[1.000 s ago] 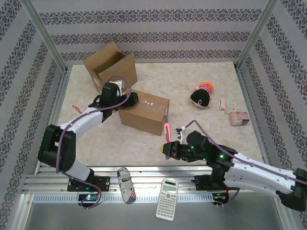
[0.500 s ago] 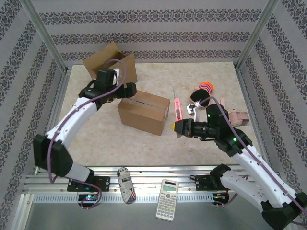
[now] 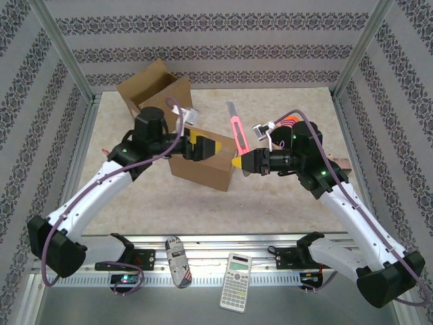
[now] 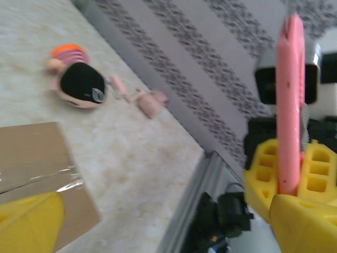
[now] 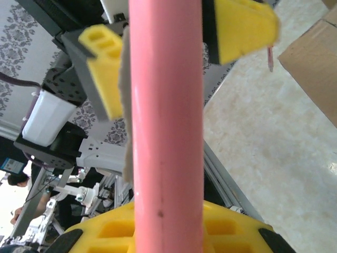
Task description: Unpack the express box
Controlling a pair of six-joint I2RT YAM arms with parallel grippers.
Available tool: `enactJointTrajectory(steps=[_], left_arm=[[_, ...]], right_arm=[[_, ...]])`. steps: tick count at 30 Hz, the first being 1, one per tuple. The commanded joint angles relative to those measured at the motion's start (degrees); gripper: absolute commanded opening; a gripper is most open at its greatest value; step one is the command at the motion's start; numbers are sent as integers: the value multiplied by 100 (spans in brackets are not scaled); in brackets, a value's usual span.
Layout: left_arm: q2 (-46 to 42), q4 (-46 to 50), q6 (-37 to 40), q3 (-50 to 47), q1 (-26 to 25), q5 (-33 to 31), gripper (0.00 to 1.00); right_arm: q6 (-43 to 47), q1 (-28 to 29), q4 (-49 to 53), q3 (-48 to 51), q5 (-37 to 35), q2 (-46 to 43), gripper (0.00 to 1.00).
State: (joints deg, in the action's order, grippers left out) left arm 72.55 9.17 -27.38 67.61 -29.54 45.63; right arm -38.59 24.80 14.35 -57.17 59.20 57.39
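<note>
The sealed brown express box [image 3: 201,166] lies mid-table, clear tape along its top seam [image 4: 37,182]. My left gripper [image 3: 205,145] hovers over the box's top, pointing right, open and holding nothing; its yellow fingers [image 4: 29,221] frame the left wrist view. My right gripper [image 3: 241,162] is shut on a pink utility knife [image 3: 237,130] just off the box's right end, blade end tilted up and away. The knife [image 5: 166,105] runs up the middle of the right wrist view, with the left gripper's fingers [image 5: 100,68] behind it. The knife [image 4: 290,105] also faces the left wrist camera.
An opened cardboard box [image 3: 153,93] stands at the back left. A doll [image 4: 79,84] and small pink toys [image 4: 150,101] lie at the right, the doll [image 3: 289,124] partly behind my right arm. A calculator [image 3: 237,273] rests on the front rail.
My right arm rose near the box's right end, carrying the knife. My left gripper came round over the box top and opened wider.
</note>
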Motion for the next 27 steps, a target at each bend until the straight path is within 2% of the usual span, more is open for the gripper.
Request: enactJointTrajectory(steps=[1,7,15,18,20,24,27], left_arm=[[100,-1398,-431,83,-190,459,100],[193,-2768,-1110,-88,-201,552,100],[382,-3037,-1341,-34,-201,524,98],[444,-3196,-1466,-68,-202,554,83],[437,-3230,-1506,-89,-202,562,60],[317,-3235,-1471,-184,-202,439,34],[209,-3129,-1389,-215,-200,300,8]], right_arm=[[132,218,-484,-195,184,128,0],[126,454,-659,-198,-40,348,0],[80,640,-889,-279,-55,527,0],[62,640,-947,-313,-109,528,0],[40,640,-988,-364,-119,552,0],[9,658,-1046,-420,-119,616,0],[-25,676,-1095,-389,-149,634,0]])
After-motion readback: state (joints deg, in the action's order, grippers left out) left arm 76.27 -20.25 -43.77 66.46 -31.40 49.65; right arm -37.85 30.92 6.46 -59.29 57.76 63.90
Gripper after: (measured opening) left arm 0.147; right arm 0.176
